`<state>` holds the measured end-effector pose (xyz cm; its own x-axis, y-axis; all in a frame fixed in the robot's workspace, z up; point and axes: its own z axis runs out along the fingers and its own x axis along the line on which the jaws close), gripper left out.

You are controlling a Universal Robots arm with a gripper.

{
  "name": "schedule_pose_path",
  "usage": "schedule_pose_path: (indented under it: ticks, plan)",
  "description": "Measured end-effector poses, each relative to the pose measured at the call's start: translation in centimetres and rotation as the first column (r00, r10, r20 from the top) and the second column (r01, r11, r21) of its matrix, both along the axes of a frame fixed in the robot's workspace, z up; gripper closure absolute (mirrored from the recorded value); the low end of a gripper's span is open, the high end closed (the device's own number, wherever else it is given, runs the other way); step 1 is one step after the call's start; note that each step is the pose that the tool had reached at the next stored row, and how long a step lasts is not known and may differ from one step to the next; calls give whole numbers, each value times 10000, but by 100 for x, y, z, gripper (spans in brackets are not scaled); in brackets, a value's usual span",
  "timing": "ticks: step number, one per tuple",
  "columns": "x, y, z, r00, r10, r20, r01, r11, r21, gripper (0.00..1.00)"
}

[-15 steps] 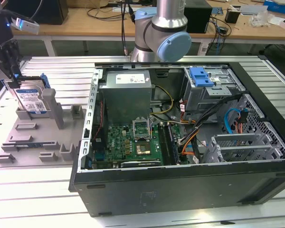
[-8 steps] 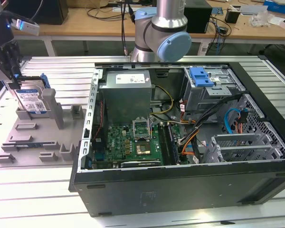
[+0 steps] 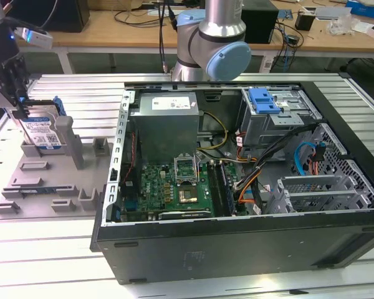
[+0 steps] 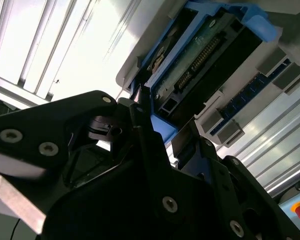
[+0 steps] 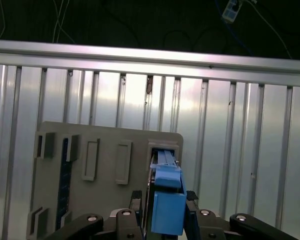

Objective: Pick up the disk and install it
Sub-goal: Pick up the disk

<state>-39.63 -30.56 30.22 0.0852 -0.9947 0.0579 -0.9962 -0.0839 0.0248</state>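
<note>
You are holding the pincer right down over the disk, which is standing on edge in a slot of the grey holder tray. In the exterior view, the disk's labelled face is showing just below the pincer, with the blue carrier bracket framing it.

In both wrist views the pincer is straddling the disk. The blue bracket is sitting in the middle of the black pincer body, and the disk's connector edge is stretching away from it. You cannot tell from these pictures whether the pincer is clamping the disk or only sitting around it.

The disk's lower part is resting inside the holder tray, which is lying flat under the pincer on the slatted aluminium desk.

Well away from the pincer, toward the exterior view's right, the open computer case is lying on its side on the same desk. Inside it the green motherboard is on the side nearer the pincer. The metal drive cage with its blue plastic tab is sitting in the case's corner farther from the pincer. The arm's base is rising behind the case.
</note>
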Motion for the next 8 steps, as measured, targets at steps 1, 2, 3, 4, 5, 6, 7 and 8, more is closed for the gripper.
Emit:
schedule_pose_path:
  ticks: [1, 2, 3, 4, 5, 6, 7, 8]
  plan:
    - [-1, 0, -4, 10000, 0, 0, 0, 10000, 0, 56]
    - [-1, 0, -8, 10000, 1, 0, -1, 10000, 0, 56]
    - [-3, 0, -12, 10000, 0, 0, 0, 10000, 0, 56]
    - [-3, 0, -17, 10000, 0, 0, 0, 10000, 0, 56]
    - [-5, 0, -22, 10000, 1, 0, -1, 10000, 0, 56]
    - [-6, 0, -26, 10000, 0, 0, 0, 10000, 0, 56]
    - [-7, 0, -29, 10000, 0, 0, 0, 10000, 0, 56]
    - [-7, 0, -31, 10000, 0, -1, 0, 10000, 0, 56]
